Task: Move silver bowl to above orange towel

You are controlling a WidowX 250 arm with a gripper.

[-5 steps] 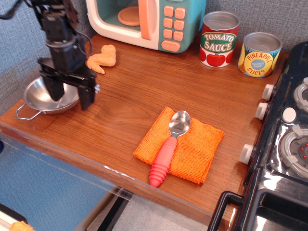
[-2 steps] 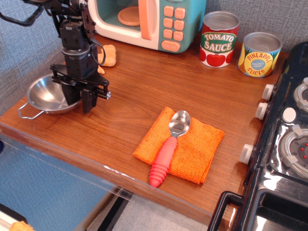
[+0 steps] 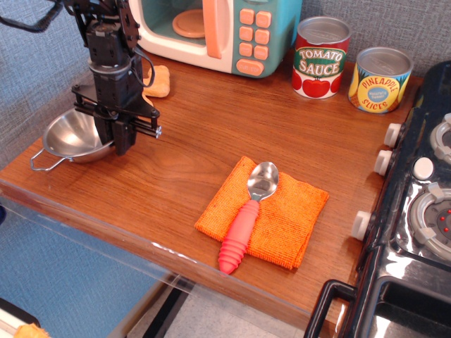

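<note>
The silver bowl sits at the left end of the wooden counter, with one wire handle pointing at the front-left corner. My gripper points straight down over the bowl's right rim. Its jaws stand close together on that rim, one inside the bowl and one outside. The orange towel lies flat near the front edge, well to the right of the bowl. A spoon with a silver head and red handle lies on the towel's left half.
A tan chicken-wing toy lies just behind the arm. A toy microwave stands at the back, with a tomato sauce can and a pineapple can to its right. A black stove borders the counter's right side.
The jaws have closed from wide apart to tight on the bowl's right rim. The arm has shifted right, and the bowl has moved slightly right with it.
</note>
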